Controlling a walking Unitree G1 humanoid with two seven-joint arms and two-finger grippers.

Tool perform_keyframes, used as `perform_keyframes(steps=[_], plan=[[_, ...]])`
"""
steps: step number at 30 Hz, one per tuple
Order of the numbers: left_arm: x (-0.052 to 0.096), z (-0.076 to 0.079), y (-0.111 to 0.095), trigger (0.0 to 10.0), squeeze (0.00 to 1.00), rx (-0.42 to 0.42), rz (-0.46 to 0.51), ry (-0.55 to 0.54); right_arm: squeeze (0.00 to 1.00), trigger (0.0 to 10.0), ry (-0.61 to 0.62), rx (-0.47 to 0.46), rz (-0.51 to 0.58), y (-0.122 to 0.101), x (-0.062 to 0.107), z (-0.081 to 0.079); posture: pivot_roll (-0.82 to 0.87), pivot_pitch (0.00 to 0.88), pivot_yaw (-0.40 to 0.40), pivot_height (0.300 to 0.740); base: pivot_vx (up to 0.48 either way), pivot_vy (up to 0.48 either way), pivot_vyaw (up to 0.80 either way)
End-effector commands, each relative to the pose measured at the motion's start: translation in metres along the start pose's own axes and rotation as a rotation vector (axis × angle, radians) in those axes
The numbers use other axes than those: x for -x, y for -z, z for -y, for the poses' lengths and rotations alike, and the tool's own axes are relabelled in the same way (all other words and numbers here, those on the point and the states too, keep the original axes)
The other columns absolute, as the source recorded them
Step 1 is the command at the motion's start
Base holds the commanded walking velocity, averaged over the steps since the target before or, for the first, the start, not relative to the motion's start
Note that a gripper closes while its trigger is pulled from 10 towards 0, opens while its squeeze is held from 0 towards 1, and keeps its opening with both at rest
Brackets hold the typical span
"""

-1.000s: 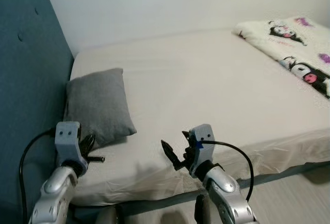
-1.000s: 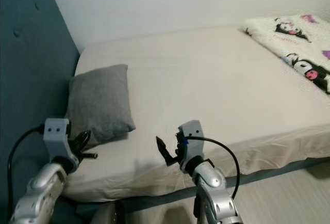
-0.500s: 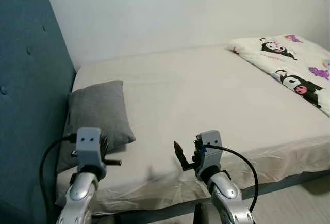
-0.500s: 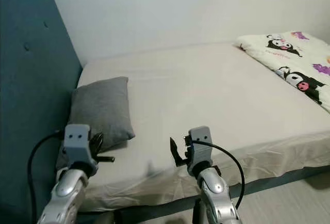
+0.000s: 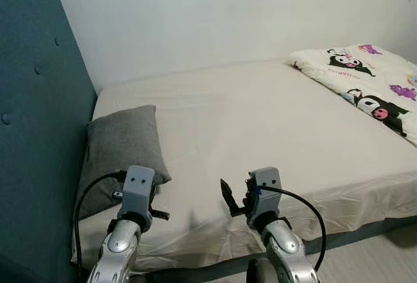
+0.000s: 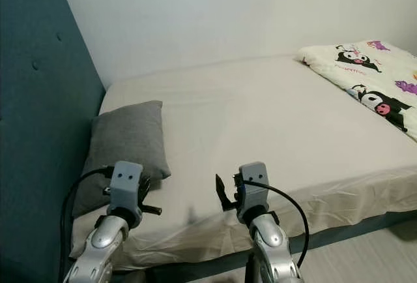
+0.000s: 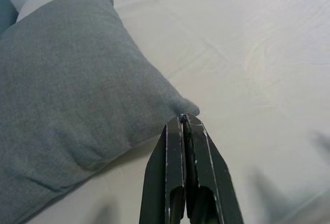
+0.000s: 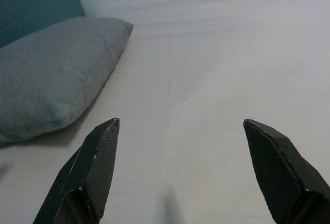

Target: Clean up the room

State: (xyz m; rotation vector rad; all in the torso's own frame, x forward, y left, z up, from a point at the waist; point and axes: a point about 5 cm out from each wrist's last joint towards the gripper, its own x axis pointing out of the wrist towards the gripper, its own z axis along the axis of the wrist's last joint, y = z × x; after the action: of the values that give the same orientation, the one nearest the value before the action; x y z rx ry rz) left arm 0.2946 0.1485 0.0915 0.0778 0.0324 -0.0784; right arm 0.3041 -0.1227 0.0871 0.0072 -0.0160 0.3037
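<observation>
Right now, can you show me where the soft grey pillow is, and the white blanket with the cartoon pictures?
soft grey pillow (image 5: 124,143), left eye view, the middle of its top face.
white blanket with cartoon pictures (image 5: 365,81), left eye view, the printed part near the bed's far right corner.

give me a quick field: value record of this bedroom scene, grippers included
setting: bed with a bare beige sheet, blue headboard on the robot's left
pillow: grey pillow, lying by the headboard
blanket: cartoon-print blanket, on the bed's far right
left gripper: shut, empty, near the pillow's corner
right gripper: open, empty, over the bare sheet
</observation>
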Motion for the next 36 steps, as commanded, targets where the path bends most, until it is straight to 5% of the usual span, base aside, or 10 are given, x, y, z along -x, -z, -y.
perform_keyframes(steps=[1,36], plan=[[0.004,-0.003,0.006,10.0,0.0,0.002,-0.032,-0.022,0.0,10.0,-0.006,-0.009,-0.026,0.006,0.002,0.0,0.03,0.096,0.016,0.582,0.0,0.0,0.0],[0.014,-0.014,0.005,10.0,0.0,0.018,0.014,-0.089,0.0,10.0,-0.051,-0.028,-0.018,0.008,-0.001,-0.005,0.04,0.101,0.009,0.651,0.0,0.0,0.0]])
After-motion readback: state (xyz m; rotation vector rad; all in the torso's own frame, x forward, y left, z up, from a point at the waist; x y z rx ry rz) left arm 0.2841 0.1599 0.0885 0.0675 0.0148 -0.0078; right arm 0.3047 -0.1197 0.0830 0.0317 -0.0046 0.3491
